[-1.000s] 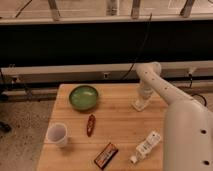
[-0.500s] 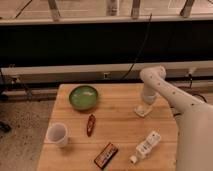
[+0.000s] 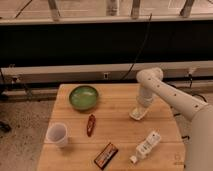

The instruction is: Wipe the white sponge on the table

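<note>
The white sponge (image 3: 137, 114) is down by the counter (image 3: 120, 137) at the claw (image 3: 142, 106), which hangs at the end of the white arm reaching down from the right side of the camera view. Claw and sponge look to be touching, the pad showing just under and slightly left of the claw's tip. Whether the claw is closed on the sponge or only pressing down on it I cannot tell.

Well off to the left of the claw, and farther back, sits a green bowl (image 3: 83, 97). Nearer the camera than the claw, and just to its right, a white bottle (image 3: 146, 146) lies on its side. A small reddish item (image 3: 90, 124) lies left of the claw, a white cup (image 3: 57, 134) stands farther left beyond it, and a dark snack packet (image 3: 106, 155) rests near the front edge, left of the bottle.

By my reading, the wiping step itself is in hand: the sponge is down by the wood, right at the claw. The next move calls for steady downward pressure while the pad slides across bare planks, with strokes short enough to stay apart from the bottle.
</note>
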Motion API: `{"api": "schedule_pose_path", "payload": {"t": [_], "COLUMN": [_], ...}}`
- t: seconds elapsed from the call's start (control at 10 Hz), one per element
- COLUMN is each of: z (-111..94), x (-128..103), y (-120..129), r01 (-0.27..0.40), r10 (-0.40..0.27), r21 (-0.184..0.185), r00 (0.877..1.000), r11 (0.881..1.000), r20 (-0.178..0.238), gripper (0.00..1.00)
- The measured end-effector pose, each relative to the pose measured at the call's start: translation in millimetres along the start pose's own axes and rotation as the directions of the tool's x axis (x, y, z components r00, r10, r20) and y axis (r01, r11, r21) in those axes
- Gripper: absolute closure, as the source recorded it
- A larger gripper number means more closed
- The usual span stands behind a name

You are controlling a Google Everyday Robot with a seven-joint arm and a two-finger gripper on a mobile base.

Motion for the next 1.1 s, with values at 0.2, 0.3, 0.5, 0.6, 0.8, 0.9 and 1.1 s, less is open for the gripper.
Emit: {"api": "schedule_pose_path", "payload": {"t": [0.2, 0.3, 0.5, 0.6, 0.8, 0.9, 1.1], "z": [-1.2, -3.3, -4.8, -6.3, -9.7, -10.4, -9.9], "x": [-15.3, -21.9, -26.1, -26.0, -22.1, -18.2, -5.2], "y": [-18.2, -30.1, -42.4, -49.1, -65.6, -75.7, -89.6], "r01": [0.044, 0.069, 0.089, 0.097, 0.100, 0.097, 0.063], "r10": [-0.044, -0.069, -0.089, -0.097, -0.101, -0.097, -0.064], "r21": [0.005, 0.009, 0.014, 0.017, 0.026, 0.032, 0.049], "r00": [0.999, 0.998, 0.996, 0.995, 0.995, 0.995, 0.998], "r11": [0.999, 0.998, 0.996, 0.995, 0.995, 0.995, 0.997], "r20": [0.006, 0.006, 0.006, 0.005, 0.004, 0.007, 0.026], "gripper": [0.97, 0.97, 0.97, 0.97, 0.95, 0.86, 0.66]}}
